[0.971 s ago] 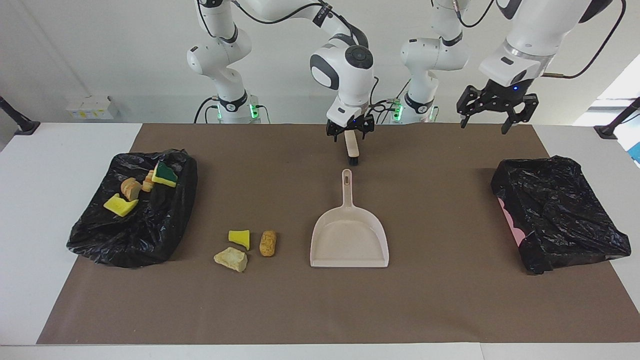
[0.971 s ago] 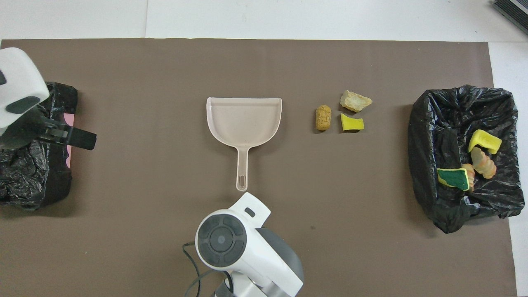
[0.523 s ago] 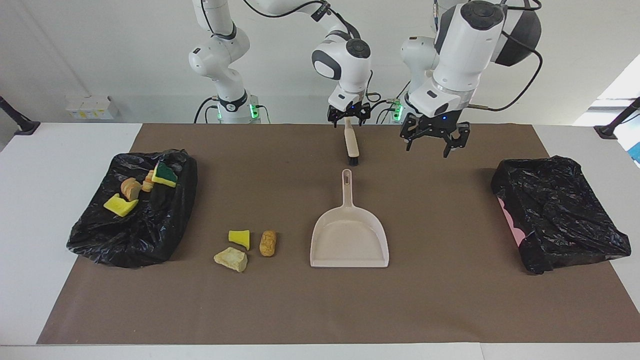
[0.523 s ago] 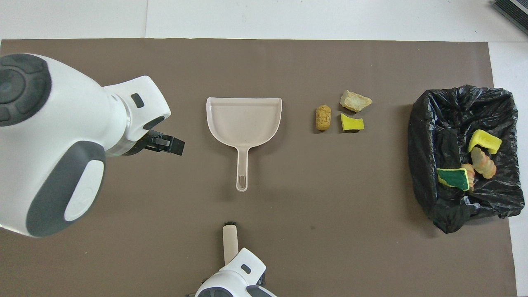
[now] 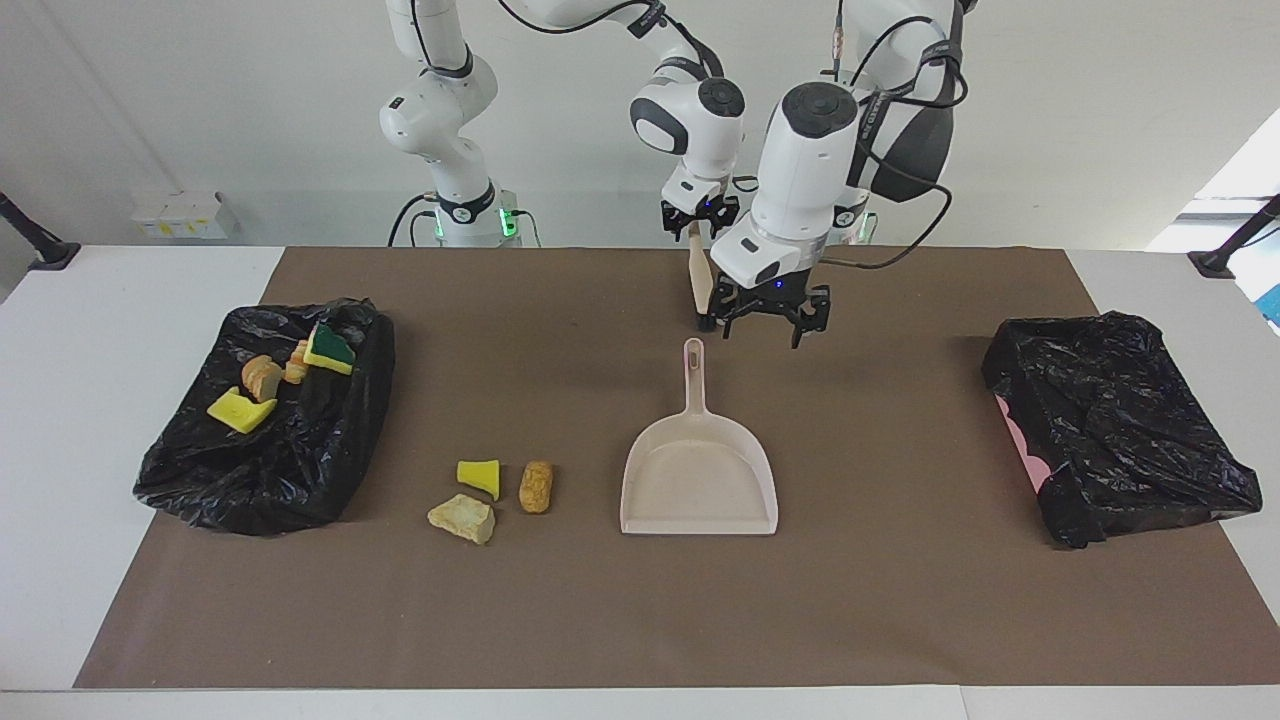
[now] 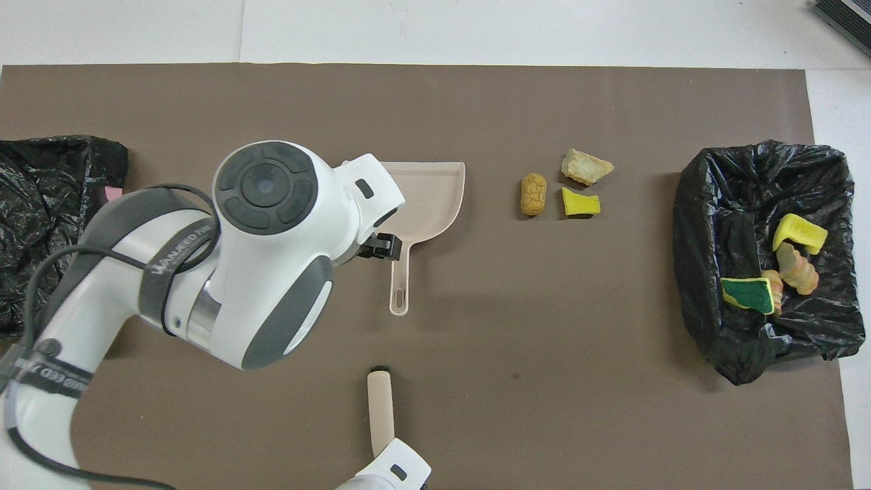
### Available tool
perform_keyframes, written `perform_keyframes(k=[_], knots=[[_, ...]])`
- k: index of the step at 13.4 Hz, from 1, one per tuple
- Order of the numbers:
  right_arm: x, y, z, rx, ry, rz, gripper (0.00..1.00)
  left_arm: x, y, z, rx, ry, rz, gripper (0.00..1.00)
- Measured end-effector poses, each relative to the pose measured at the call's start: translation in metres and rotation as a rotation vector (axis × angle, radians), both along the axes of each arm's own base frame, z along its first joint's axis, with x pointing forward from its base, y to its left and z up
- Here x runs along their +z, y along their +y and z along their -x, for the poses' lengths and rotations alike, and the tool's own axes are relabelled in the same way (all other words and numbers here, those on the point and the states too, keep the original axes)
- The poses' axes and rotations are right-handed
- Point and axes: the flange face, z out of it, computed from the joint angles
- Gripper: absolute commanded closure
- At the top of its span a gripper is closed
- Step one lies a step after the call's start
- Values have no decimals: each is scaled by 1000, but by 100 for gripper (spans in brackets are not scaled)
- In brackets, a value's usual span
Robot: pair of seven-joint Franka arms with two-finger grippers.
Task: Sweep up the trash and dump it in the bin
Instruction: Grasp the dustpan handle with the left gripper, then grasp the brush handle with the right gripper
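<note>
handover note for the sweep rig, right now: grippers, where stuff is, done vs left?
Left gripper: open, in the air above the dustpan handle.
Right gripper: on the brush handle, brush on the mat nearer the robots than the dustpan.
Done: four scraps in the bin at the right arm's end.
Left: three scraps on the mat beside the dustpan.
Second bin at the left arm's end.

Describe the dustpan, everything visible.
The dustpan is beige, plastic-looking, with a wide shallow scoop and a slim handle ending in a hanging slot. It lies flat and empty on the brown mat, handle toward the robots, beside three loose scraps. The left hand hangs above the handle; nothing touches it.
</note>
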Motion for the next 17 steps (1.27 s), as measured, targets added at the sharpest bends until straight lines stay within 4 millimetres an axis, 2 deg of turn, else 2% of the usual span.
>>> perform_keyframes(k=[1,2,3,5,6,9,10,12,14,17], knots=[[0,1,1,-16,19,-9,72,-16,-13,2,7,3,-1,0],[0,1,2,-25,35,-17,97,-32,-26,5,21,0,4,0],[-1,1,4,-28,40,-18,100,-47,-36,8,45,-4,9,0],[-1,1,5,-34,47,-19,100,-82,-52,20,83,-2,13,0],[-1,1,4,-36,48,-19,100,-93,-54,23,91,-1,13,0],[-2,-5,-4,-92,56,0,100,-116,-49,27,116,18,-3,0],[-2,-11,-11,-115,64,12,100,-121,-48,28,126,22,-7,4],[-2,-23,-29,-177,73,31,100,-124,-48,28,149,26,-10,36],[-4,-39,-50,-242,84,62,100,-124,-48,28,161,26,-9,63],[-1,-73,-80,-283,101,133,100,-124,-48,28,164,27,-10,65]])
